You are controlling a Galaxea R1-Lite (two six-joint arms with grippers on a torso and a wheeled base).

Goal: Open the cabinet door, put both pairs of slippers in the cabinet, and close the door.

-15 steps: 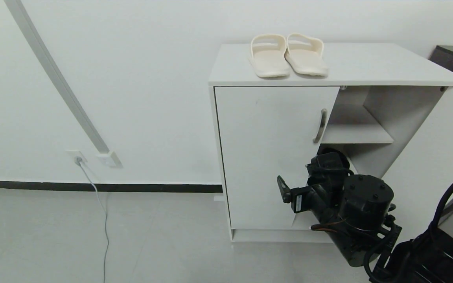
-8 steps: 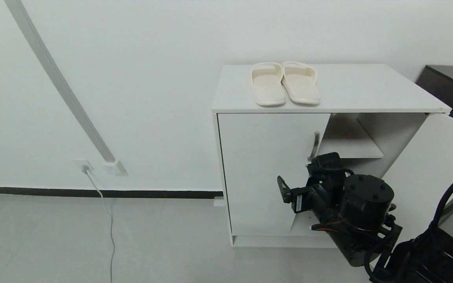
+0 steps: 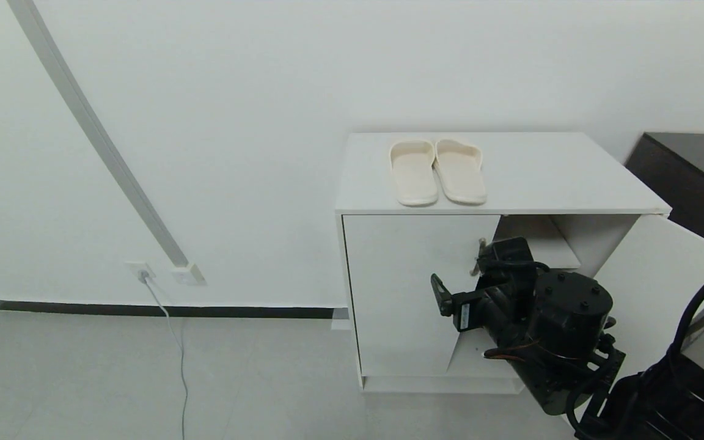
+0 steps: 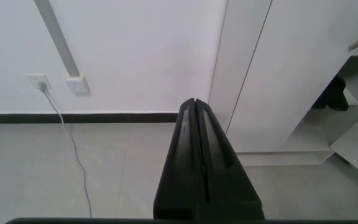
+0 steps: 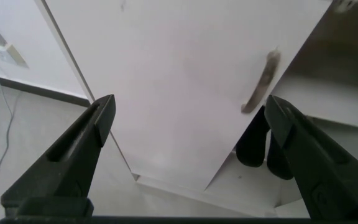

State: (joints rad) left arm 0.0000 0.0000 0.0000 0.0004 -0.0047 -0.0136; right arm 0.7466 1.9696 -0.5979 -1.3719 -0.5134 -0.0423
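Looking from the head: white cabinet [image 3: 511,165] against the wall, cream slippers [image 3: 437,171] side by side on its top, toward the left half. Left door [image 3: 407,293] is shut, right door [image 3: 657,287] is swung wide open. Right arm [image 3: 563,318] sits low in front of the opening and covers part of the handle [image 3: 479,256] on the left door. Outlet [image 3: 139,269] with a cable [image 3: 175,342] is on the wall, well left of the cabinet.

Left wrist: left end effector [image 4: 194,104] has its fingers pressed together with nothing between them. It is aimed toward the cabinet's side, well apart from it, over the floor [image 4: 73,180]. Dark pair [image 4: 334,96] stands on a low shelf [image 4: 303,140] inside. Probably the second slippers, but too dim to be sure.

Right wrist: right end effector [image 5: 188,115] has its fingers spread wide and is empty. It faces the left door near the handle edge, not touching. The dark pair sits on the shelf just past the door edge, below the handle.
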